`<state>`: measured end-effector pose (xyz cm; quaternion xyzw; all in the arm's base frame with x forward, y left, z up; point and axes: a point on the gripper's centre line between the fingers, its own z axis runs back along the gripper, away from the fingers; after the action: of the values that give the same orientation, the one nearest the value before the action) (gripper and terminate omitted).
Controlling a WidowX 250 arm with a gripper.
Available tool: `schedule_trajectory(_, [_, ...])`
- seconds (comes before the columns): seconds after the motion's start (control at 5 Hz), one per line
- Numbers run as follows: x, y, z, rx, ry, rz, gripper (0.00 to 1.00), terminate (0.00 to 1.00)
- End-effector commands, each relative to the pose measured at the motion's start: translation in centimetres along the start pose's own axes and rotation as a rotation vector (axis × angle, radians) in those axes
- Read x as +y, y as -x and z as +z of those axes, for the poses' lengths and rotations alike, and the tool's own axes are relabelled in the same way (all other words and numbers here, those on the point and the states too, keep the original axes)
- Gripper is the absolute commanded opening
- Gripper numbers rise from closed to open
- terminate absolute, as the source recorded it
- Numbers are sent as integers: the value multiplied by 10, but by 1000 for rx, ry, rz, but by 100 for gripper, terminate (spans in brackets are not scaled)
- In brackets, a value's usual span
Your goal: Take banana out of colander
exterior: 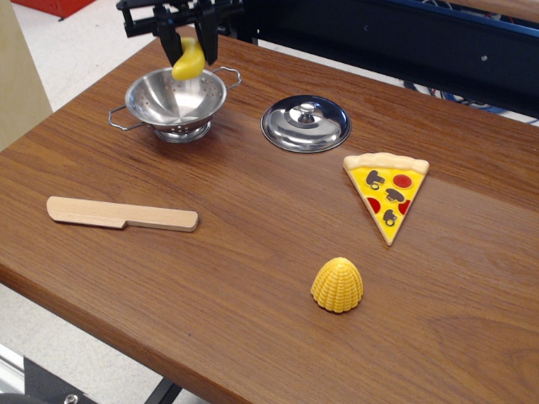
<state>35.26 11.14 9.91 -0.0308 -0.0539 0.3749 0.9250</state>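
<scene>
The steel colander (pixel 173 103) stands at the far left of the wooden table, its bowl empty. My black gripper (pixel 188 48) hangs above it at the top edge of the view, shut on the small yellow banana (pixel 189 61). The banana hangs clear above the colander's rim, its lower end pointing down toward the bowl.
A round steel lid with a knob (pixel 305 123) lies right of the colander. A toy pizza slice (pixel 386 189) lies further right. A wooden knife (pixel 122 215) lies at the left front. A ribbed yellow corn piece (pixel 338 284) stands near the front edge.
</scene>
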Motion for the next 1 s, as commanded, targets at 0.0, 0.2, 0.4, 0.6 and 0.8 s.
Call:
schedule_trajectory(0.0, [0,79,5,-11,36,-269,0,0])
schedule_trajectory(0.2, [-7,108,-10,-6,44,-337,0,0])
schedule_trajectory(0.4, [-21,127,-25,-9,28,-379,0,0])
schedule_trajectory(0.6, [-18,146,-46,-26,1,-438,0,0])
schedule_trajectory(0.8, [-9,157,-61,-40,-2,-462,0,0])
